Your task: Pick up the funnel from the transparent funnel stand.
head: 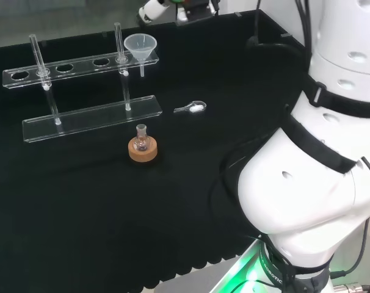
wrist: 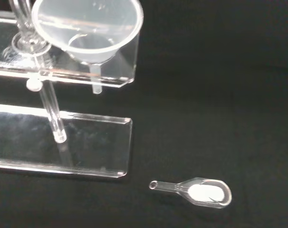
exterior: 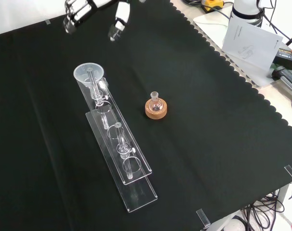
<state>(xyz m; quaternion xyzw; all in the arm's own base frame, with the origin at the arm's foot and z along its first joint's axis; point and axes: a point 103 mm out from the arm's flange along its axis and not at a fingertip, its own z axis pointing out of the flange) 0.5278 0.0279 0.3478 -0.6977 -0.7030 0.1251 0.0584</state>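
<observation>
The funnel is seen sitting in the end hole of the clear funnel stand, with its wide mouth up and its thin stem hanging down through the top shelf. In the head view, this end of the stand is the right one, near the far edge of the black cloth. The hand is seen at the top edge of the front view, up above the cloth and apart from the funnel. Its fingers are spread apart and nothing is held in them. A small round flask is stood on a cork ring near the middle of the cloth. A small clear scoop with something white in it is laid flat on the cloth, just beside the stand's base
</observation>
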